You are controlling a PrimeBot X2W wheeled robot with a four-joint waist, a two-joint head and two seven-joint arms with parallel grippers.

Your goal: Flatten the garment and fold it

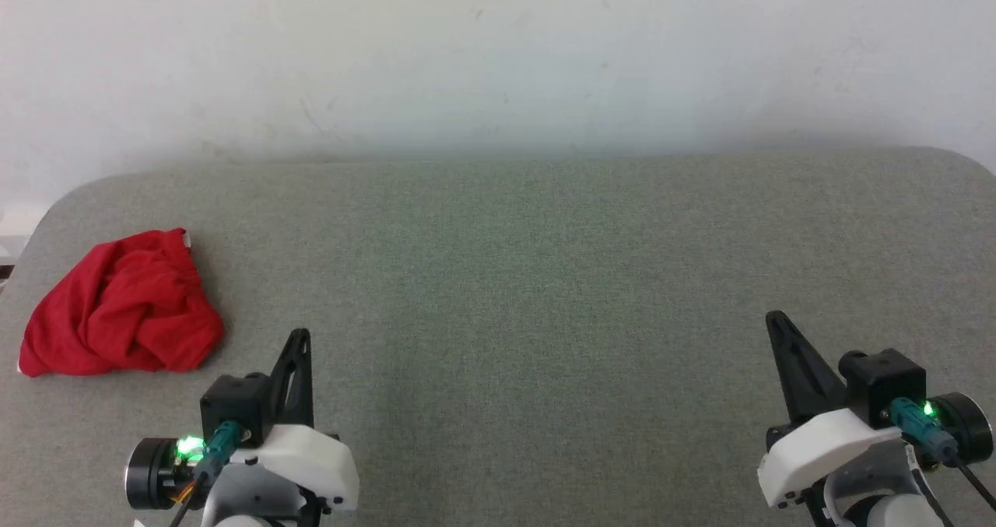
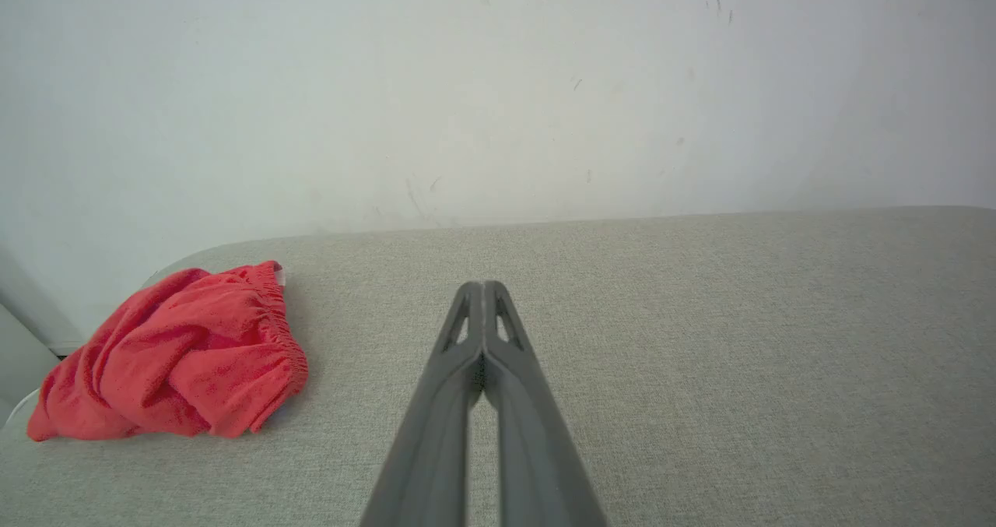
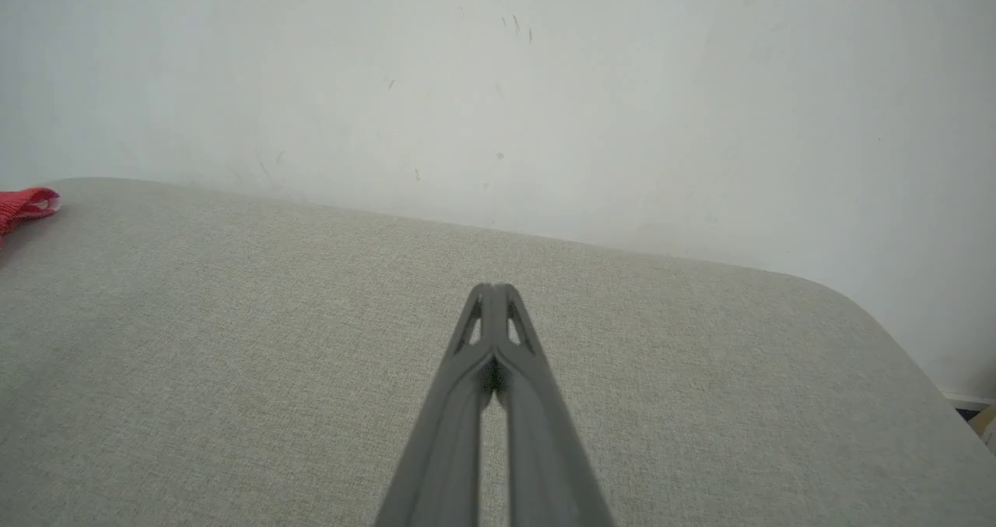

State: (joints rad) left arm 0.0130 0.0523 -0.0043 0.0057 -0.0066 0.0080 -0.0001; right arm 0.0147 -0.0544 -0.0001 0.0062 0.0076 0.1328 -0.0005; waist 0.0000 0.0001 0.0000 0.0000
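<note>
— Where is the bright red soft fabric garment [image 1: 120, 305]?

— Crumpled in a heap at the far left of the grey-green woven, round-cornered table [image 1: 545, 278], ahead and to the outside of the left gripper [image 1: 299, 334], apart from it. Its outer end seems to reach the table's left edge, though the folds make that hard to judge.

— Can you make out its shape?

— Not really. It is bunched on itself, so legs and openings are buried. The left wrist view shows a gathered, elastic-looking hem curving down the side nearest the fingers. Of white trim I see just a small scrap at the top of the heap. The right wrist view cuts it off at the left border, leaving a red sliver.

— And the grippers?

— Both have their long dark fingers pressed together at the tips, gripping nothing. The right gripper [image 1: 774, 318] hangs over bare cloth at the lower right, well away from the garment. Behind the table stands a scuffed white wall [image 1: 498, 60].
</note>
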